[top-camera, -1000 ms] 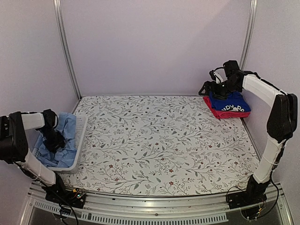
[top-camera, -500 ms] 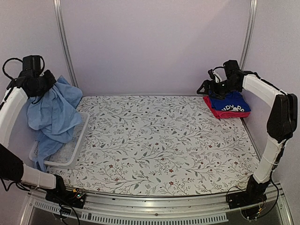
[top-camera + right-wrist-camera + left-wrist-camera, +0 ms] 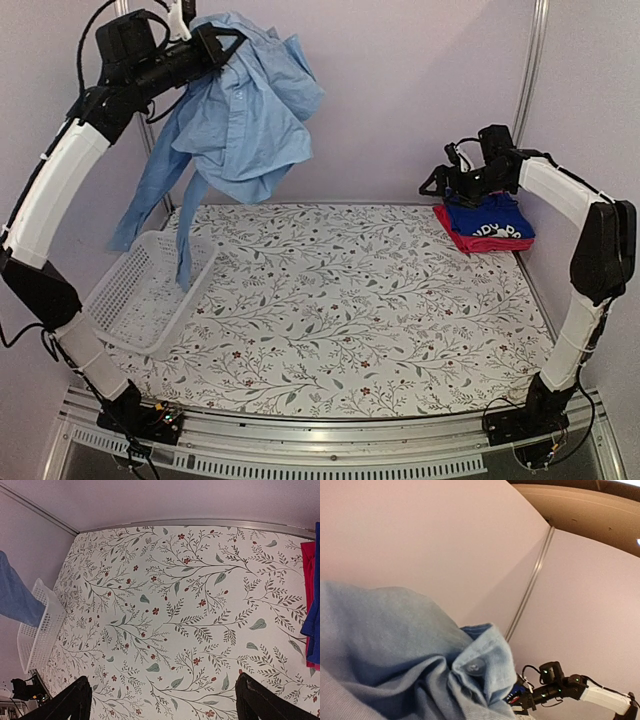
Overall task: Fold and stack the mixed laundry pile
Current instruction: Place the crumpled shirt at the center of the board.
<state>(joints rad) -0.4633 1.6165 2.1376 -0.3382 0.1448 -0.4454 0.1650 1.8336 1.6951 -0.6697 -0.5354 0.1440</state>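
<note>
High over the counter's (image 3: pixel 350 300) left edge, my L gripper (image 3: pixel 200 40) is clenched on the light-blue shirt (image 3: pixel 245 110), dangling unfolded above the basket (image 3: pixel 140 300), while R gripper (image 3: pixel 447 186) hangs released by the blue shirt (image 3: pixel 490 218) & red shirt (image 3: pixel 465 242) stacked far-right: 2 folded, 1 to go, I reckon.

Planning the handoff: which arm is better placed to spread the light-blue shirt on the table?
Left, likely: the left end effector is shut on the light-blue shirt, hanging over the basket. The right end effector sits open beside the folded stack, holding nothing.
</note>
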